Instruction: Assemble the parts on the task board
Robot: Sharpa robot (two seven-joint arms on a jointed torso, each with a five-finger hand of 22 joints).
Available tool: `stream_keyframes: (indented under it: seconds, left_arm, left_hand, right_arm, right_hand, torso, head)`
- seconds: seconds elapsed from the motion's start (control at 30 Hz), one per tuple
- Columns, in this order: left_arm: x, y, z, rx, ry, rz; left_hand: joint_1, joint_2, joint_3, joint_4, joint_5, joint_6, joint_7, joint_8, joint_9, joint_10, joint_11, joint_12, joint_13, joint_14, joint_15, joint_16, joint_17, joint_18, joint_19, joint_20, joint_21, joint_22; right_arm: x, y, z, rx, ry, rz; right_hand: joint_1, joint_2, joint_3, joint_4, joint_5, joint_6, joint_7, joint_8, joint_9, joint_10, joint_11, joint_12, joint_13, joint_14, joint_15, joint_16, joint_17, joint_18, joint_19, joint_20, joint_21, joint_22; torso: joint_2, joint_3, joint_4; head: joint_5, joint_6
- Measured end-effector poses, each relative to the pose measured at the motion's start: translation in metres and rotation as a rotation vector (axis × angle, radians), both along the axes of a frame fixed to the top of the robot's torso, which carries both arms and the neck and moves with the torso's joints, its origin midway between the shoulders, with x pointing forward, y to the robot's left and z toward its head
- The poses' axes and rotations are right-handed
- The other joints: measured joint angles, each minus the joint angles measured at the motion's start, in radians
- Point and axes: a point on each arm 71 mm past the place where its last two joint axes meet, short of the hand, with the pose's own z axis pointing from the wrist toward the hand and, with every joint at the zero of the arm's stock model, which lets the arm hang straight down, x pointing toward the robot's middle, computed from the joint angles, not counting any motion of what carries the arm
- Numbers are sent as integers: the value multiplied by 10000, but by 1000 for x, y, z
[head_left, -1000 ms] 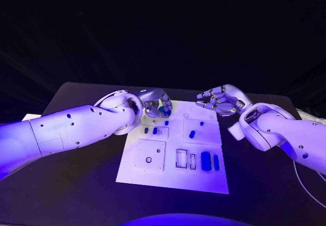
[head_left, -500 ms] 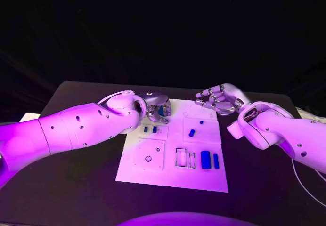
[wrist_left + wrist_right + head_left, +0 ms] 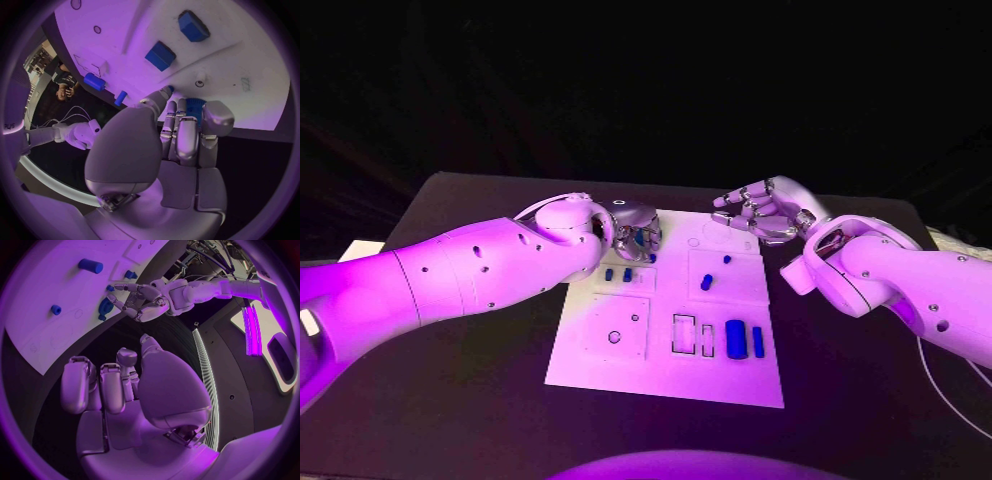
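The task board point(image 3: 668, 370) lies mid-table. At its 11 o'clock corner the left hand point(image 3: 635, 230) curls its fingers around a blue part point(image 3: 195, 106), closing to grasp it where it sits on the board. The right hand point(image 3: 764, 212) hovers at 1 o'clock, fingers curled on nothing.

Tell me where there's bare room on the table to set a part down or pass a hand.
Free: the black table near the robot, below the task board's near edge, and the strip between board and right arm. Crowded: the board's far end, where the left hand closes on a blue part and the right hand hovers.
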Motion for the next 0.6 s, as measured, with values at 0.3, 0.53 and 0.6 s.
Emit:
stream_keyframes:
  seconds: [0.3, 0.53, 0.6]
  left_arm:
    - [1, -3, -2, 60, 100, 22]
    - [1, -6, -4, 128, 197, 51]
    - [1, -7, -4, 146, 218, 50]
  left_hand:
    - [0, 0, 463, -102, 0, 201, 11, -116, -83, 218, -7, -165, -170, 0, 0, 41, -68, -151, 0, 0, 333, 300]
    - [-54, -54, 642, -200, 0, 248, -3, -207, -127, 398, -8, -239, -230, -1, 0, 91, -108, -150, 110, -34, 654, 590]
    - [-54, -54, 642, -200, 0, 248, -3, -207, -127, 398, -8, -238, -229, -1, 0, 91, -108, -151, 110, -35, 655, 591]
  right_arm:
    - [0, 0, 0, 6, 2, 9]
    - [0, 1, 0, 10, 4, 16]
    - [0, 1, 0, 10, 5, 17]
  right_hand:
    - [0, 0, 0, 0, 0, 0, 0, 0, -1, 0, 0, 0, 0, 0, 0, 0, -1, 0, 0, 0, 0, -1]
    - [0, 0, 0, 0, 0, 0, 0, 0, -2, 0, 0, 0, 1, 0, 0, 0, -2, 0, 0, 0, 0, -1]
    - [0, 0, 0, 0, 0, 0, 0, 0, -2, 0, 0, 0, 1, 0, 0, 0, -2, 0, 0, 0, 0, -1]
  torso:
    - [-1, 6, -2]
    - [-1, 4, 3]
    - [-2, 4, 1]
  head:
    - [-8, 6]
    - [19, -8]
    - [25, -13]
